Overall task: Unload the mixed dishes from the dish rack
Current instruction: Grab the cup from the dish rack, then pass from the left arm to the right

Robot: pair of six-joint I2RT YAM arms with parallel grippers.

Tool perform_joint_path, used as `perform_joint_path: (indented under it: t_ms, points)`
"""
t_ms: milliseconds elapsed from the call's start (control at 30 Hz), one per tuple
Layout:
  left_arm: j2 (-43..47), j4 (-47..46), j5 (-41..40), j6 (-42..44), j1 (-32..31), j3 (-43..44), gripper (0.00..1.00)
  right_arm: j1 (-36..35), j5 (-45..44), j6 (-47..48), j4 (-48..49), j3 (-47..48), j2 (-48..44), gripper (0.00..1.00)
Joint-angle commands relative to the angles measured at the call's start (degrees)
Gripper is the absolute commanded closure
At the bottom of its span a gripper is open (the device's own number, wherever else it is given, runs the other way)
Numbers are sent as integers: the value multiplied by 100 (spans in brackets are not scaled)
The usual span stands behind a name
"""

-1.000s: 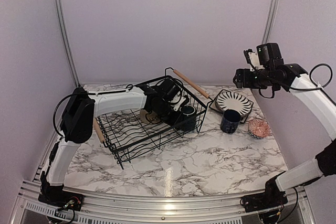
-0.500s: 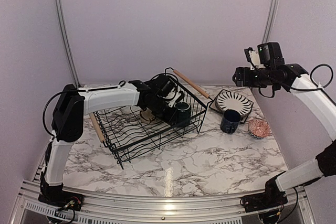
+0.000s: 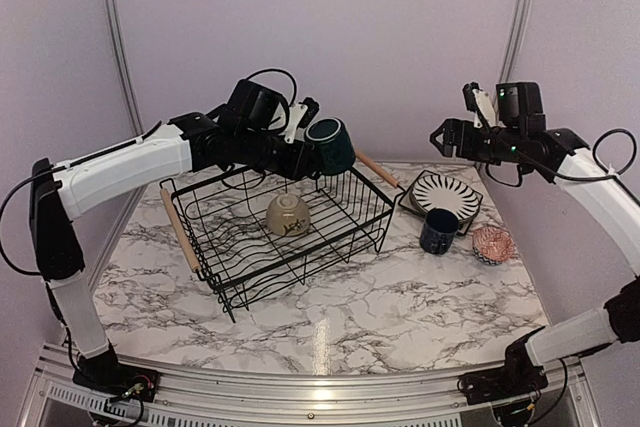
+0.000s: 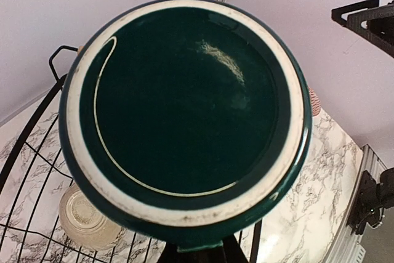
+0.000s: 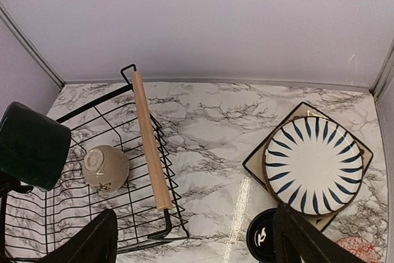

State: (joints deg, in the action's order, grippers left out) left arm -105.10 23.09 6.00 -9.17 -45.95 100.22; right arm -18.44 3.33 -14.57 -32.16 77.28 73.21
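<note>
- The left end effector (image 3: 310,141) is gripping the dark mug (image 3: 331,145) and holding it upside down at a tilt in the air, above the far part of the dish rack (image 3: 262,265) and clear of its wires.
- In the left wrist view the mug's base is filling the frame.
- The right end effector (image 3: 448,137) is hanging high over the desk's (image 3: 380,307) right side, jaws spread wide and holding nothing.
- A cream bowl (image 3: 288,215) is lying inside the rack, foot ring facing up.
- Right of the rack, the striped plate (image 3: 446,194) is resting on a square plate (image 5: 255,158).
- A second mug (image 3: 438,230) is standing upright just in front of them, with a pinkish bowl (image 3: 492,244) sitting nearby.
</note>
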Motion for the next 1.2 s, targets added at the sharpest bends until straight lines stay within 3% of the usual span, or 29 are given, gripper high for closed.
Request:
perform_joint_path:
  t_ms: [0,300,533,900,1167]
  points:
    - [782,-1685,801,-654,148,-747,100,-283,1063,-382,1185,-241,-263,16]
    - [1524,-4334,2049,-2061,353,-2125,100,-994,2241,-1222,3232,-685,-95,14]
    - [1504,-6240,2640,-3206,403,-2724,100,-1289,2645,-1733,4025,-834,190,13]
    - [908,-7922,2982,-4744,403,-2885,100,-1720,3097,-2267,4987,-850,614,15]
    - [651,-8084,3038,-5062,394,-2785,100,-1883,3250,-2559,5734,-850,760,18]
